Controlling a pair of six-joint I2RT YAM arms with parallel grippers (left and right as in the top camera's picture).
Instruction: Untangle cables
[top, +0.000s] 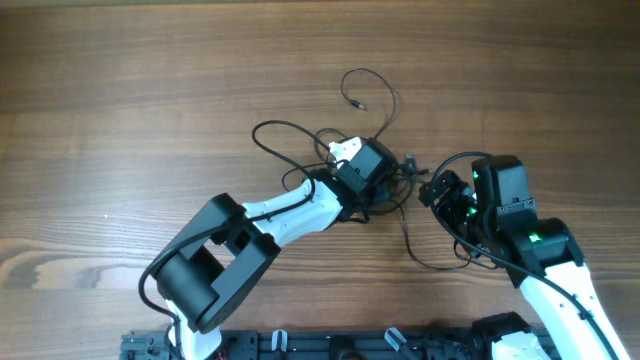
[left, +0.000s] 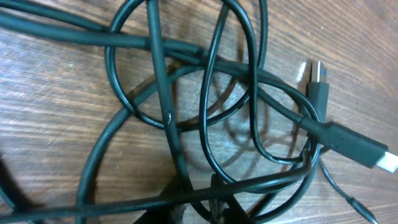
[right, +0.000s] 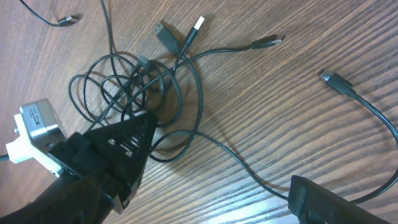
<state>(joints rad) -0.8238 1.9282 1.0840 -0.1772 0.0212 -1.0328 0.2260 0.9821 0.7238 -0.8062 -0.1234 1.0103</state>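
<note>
Overhead, nearest the front edge of the brown wooden table (top: 120, 100), the right gripper (top: 437, 190) stands released and empty. It is just beside the tangle of thin black cords (top: 398, 178) lying mid-table. The left gripper (top: 388, 188) noses into that knot; whether it grips a strand I cannot tell. Beyond, a silver-tipped loose end (top: 357, 104) curls toward the far edge. The step looks like securing one strand; next, draw it gently outward.

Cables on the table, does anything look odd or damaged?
The cables are snarled in overlapping loops at mid-table, plug ends poking out, with the left fingers down in the heap. No fraying or breaks show.
</note>
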